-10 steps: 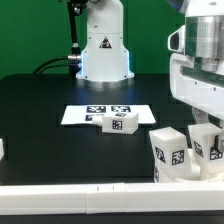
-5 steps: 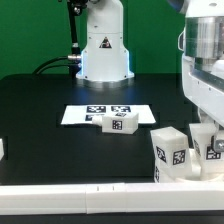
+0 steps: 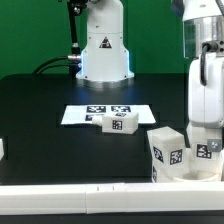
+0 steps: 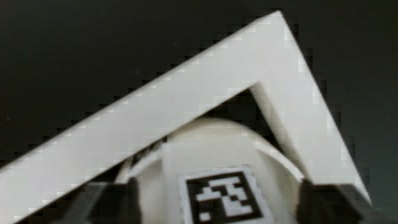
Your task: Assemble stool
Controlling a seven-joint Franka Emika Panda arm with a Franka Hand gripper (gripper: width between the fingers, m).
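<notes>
The arm (image 3: 205, 85) has shifted over the legs (image 3: 168, 152), hemmed by corner rails (image 4: 160, 108).

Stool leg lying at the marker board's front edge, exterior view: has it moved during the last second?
No. The stool leg overlaps the same stretch of the front edge of the marker board as before, with its tag facing the same way.

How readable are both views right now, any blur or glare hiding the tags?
Exterior view: even light, no glare; the tag on the middle leg by the marker board is sharp, while the front rail is nearly blown-out white. Wrist view: soft and blocky; the close leg looms large with its tag readable, and the dark jaws on either side of it are blurred.
</notes>
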